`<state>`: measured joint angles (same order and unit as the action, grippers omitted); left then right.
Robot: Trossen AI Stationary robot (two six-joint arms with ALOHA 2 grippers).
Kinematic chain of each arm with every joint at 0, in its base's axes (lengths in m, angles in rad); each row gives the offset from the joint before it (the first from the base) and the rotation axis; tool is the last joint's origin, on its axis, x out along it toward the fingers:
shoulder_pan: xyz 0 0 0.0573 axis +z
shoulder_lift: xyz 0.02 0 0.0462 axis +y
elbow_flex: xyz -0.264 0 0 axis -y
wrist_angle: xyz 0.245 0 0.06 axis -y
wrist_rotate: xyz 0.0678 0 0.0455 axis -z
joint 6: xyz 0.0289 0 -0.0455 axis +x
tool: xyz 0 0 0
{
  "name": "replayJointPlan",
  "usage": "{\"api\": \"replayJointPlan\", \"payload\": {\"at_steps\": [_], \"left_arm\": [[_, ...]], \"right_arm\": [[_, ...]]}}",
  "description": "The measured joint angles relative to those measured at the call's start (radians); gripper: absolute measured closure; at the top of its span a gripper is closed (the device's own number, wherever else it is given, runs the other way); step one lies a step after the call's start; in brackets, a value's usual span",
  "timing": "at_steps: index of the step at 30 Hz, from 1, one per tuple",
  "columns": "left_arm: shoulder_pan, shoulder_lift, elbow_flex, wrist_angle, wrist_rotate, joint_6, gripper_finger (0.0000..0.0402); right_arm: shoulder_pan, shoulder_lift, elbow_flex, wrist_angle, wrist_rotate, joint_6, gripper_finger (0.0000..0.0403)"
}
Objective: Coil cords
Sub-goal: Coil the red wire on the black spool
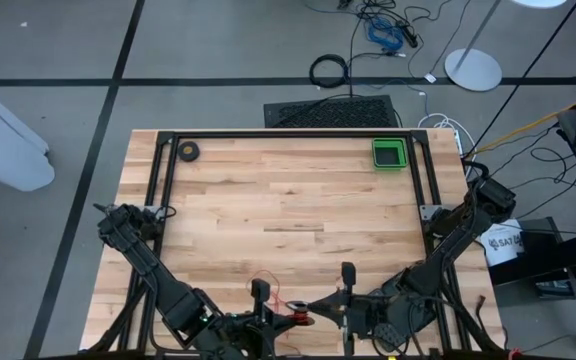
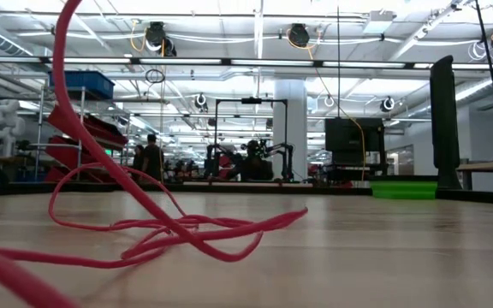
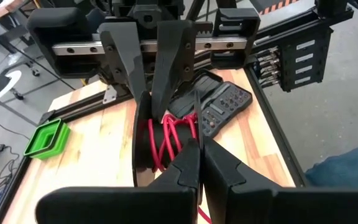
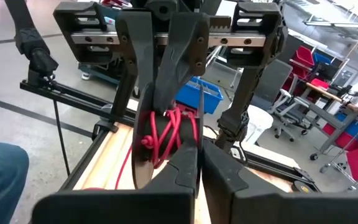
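The cords are thin red wire wound on a small dark spool (image 1: 298,316) between two thin dark discs, held in the air at the table's near edge. A loose length of the red wire (image 2: 174,231) lies in loops on the wood and rises out of the low view at its left. My left gripper (image 3: 199,163) comes at the spool from the table's left and my right gripper (image 4: 199,163) from the right. They face each other, both shut on the spool. My left gripper pinches the rim of one spool disc (image 3: 197,132) between its two fingers, coming about level from the table's left. The disc stands on edge in line with the fingers. The spool is lifted clear of the table, its red windings (image 3: 166,140) beside the fingers. My right gripper pinches the rim of the other disc (image 4: 200,132) between its two fingers, level, from the table's right. That disc also shows edge-on between them. The red windings (image 4: 166,134) sit beside the fingers, and loose wire hangs below the spool.
A green tray (image 1: 389,154) stands at the table's far right and a small dark tape roll (image 1: 188,151) at the far left. A black cable loop (image 1: 329,71) lies on the floor beyond the table. Bare wood spreads across the middle.
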<state>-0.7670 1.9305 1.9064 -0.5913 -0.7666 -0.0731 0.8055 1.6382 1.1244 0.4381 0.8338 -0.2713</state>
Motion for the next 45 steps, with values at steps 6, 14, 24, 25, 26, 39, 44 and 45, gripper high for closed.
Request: {"api": "replayJointPlan", "payload": {"at_steps": [6, 14, 24, 25, 26, 39, 44, 45], "left_arm": [[-0.006, 0.000, 0.000, 0.012, 0.000, 0.000, 0.0358], [-0.045, -0.001, 0.000, 0.035, -0.191, 0.002, 0.0252], [-0.086, -0.002, 0.000, 0.033, -0.390, -0.043, 0.0235], [-0.080, -0.003, 0.000, 0.032, -0.391, -0.066, 0.0235], [-0.074, -0.003, 0.000, 0.032, -0.392, -0.088, 0.0235], [0.004, 0.034, 0.000, 0.029, -0.373, -0.210, 0.0235], [0.035, 0.054, 0.000, -0.044, -0.293, -0.244, 0.0235], [0.038, 0.056, 0.000, -0.070, -0.288, -0.268, 0.0235]], "right_arm": [[-0.001, 0.000, 0.000, 0.004, 0.006, 0.004, 0.0401], [0.006, -0.058, -0.001, -0.034, 0.034, -0.001, 0.0402], [0.007, -0.207, 0.000, -0.083, 0.027, -0.032, 0.0403], [0.007, -0.218, 0.000, -0.082, 0.026, -0.039, 0.0403], [0.007, -0.229, 0.000, -0.081, 0.027, -0.044, 0.0403], [0.007, -0.257, 0.000, -0.077, 0.024, -0.089, 0.0403], [0.007, -0.265, 0.000, -0.077, 0.024, -0.100, 0.0403], [0.010, -0.270, 0.000, -0.077, 0.024, -0.100, 0.0403]]}}
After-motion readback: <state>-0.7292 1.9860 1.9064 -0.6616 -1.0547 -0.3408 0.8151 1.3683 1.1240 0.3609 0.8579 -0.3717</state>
